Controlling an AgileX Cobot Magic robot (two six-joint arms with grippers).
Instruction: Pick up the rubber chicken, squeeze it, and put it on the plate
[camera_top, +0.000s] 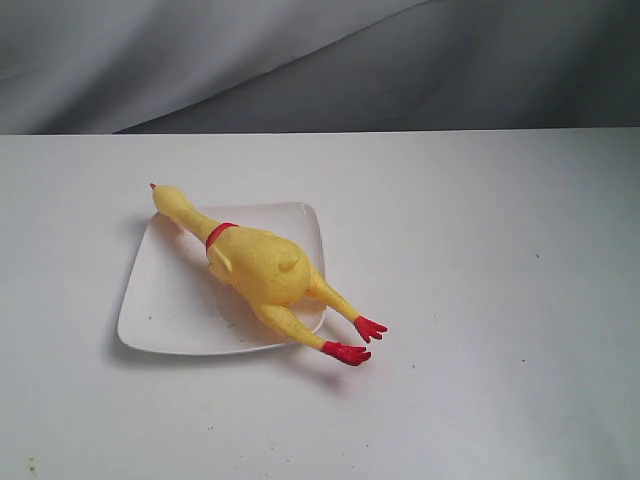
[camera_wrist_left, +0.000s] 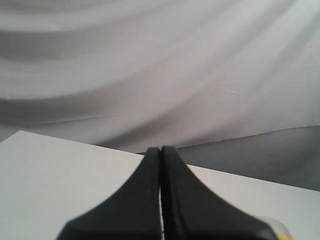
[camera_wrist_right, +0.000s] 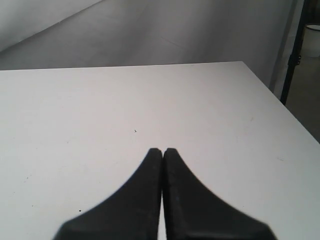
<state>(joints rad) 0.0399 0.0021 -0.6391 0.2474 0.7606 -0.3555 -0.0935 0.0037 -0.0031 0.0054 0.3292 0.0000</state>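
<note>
Left claw closed, empty, right claw closed, empty

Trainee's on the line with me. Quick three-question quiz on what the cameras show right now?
1. True or false: the chicken lies wholly within the plate.
2. Which red part of the chicken hangs past the plate's near side?
3. Fill in: the left gripper and right gripper are both ____.
Key: 1 false; 2 the feet; 3 shut.
</note>
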